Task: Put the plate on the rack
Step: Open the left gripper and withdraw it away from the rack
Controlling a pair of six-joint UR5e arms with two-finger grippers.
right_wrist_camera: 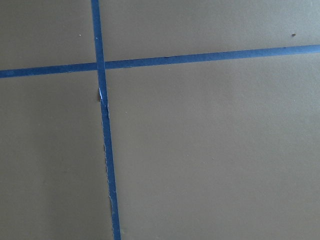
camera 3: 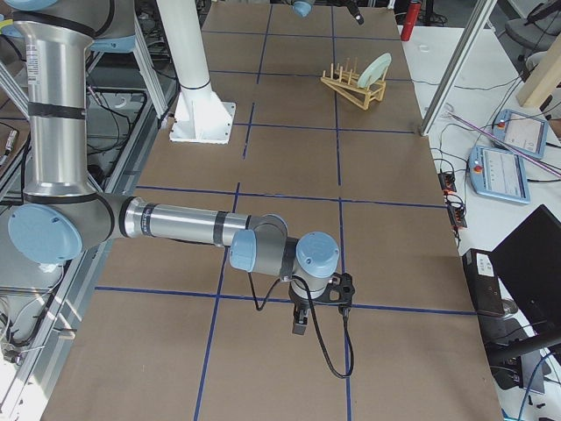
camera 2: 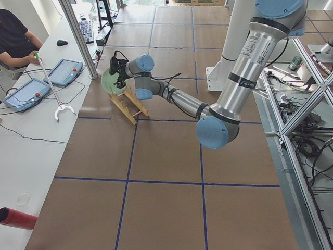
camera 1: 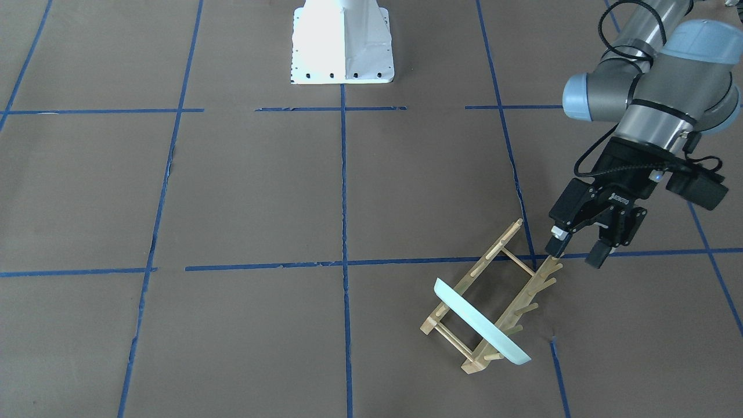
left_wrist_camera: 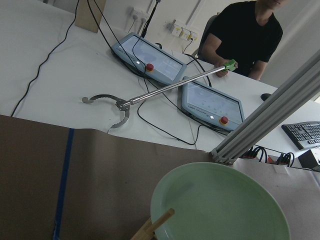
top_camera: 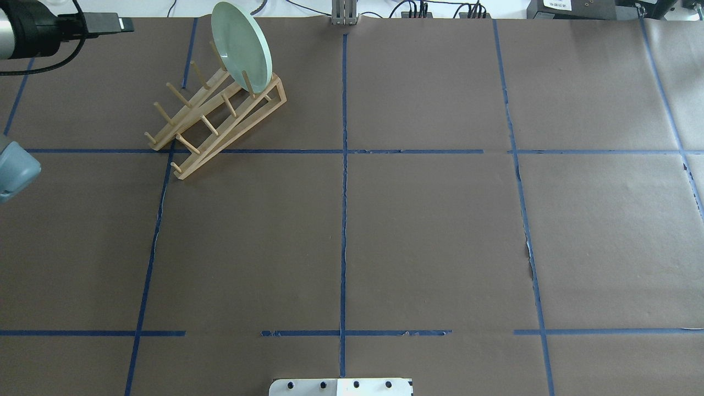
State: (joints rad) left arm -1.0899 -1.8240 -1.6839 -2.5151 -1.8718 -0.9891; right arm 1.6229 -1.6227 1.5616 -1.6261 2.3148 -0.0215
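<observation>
The pale mint-green plate (camera 1: 482,322) stands on edge between the pegs at one end of the light wooden rack (camera 1: 511,258), leaning a little. It also shows in the overhead view (top_camera: 242,47) on the rack (top_camera: 214,118), and fills the lower part of the left wrist view (left_wrist_camera: 220,205). My left gripper (camera 1: 577,251) is open and empty, just above the rack's other end, apart from the plate. My right gripper (camera 3: 298,324) hangs low over bare table far from the rack; I cannot tell whether it is open or shut.
The white robot base (camera 1: 342,43) stands at the table's middle edge. Blue tape lines (right_wrist_camera: 102,120) grid the brown table. Beyond the rack, an operator (left_wrist_camera: 245,35) holds a green-handled grabber stick (left_wrist_camera: 170,87) over a side table with teach pendants (left_wrist_camera: 150,57).
</observation>
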